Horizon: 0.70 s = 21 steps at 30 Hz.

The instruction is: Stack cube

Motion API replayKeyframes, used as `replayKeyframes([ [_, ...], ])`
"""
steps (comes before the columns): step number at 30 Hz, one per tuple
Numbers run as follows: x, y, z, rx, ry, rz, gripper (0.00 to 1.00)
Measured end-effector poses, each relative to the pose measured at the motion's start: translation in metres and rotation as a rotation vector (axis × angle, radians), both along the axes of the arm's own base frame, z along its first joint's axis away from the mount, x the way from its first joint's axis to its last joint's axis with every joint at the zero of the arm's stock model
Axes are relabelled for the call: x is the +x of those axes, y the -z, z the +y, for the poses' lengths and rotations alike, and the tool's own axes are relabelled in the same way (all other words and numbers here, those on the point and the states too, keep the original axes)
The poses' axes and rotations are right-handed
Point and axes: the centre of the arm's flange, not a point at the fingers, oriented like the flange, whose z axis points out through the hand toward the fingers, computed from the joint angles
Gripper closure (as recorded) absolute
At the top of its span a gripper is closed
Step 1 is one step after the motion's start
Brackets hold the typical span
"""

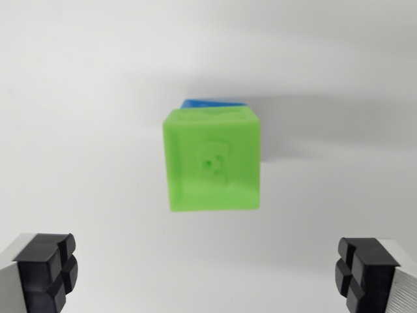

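Note:
A green cube fills the middle of the wrist view, with an embossed figure on the face turned to me. It rests on top of a blue cube, of which only a thin strip shows behind its upper edge. My gripper stands open, clear of the green cube. The black pads of its fingers sit in the bottom corners of the wrist view, one at the left and one at the right, with nothing between them.
A plain white table surface surrounds the stacked cubes on all sides. A soft shadow falls to the wrist view's right of the stack.

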Motion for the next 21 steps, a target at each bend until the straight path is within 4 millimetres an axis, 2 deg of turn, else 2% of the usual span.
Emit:
replayKeyframes([
  [21,0.001,-0.087,0.0,0.002,0.0,-0.001,0.0],
])
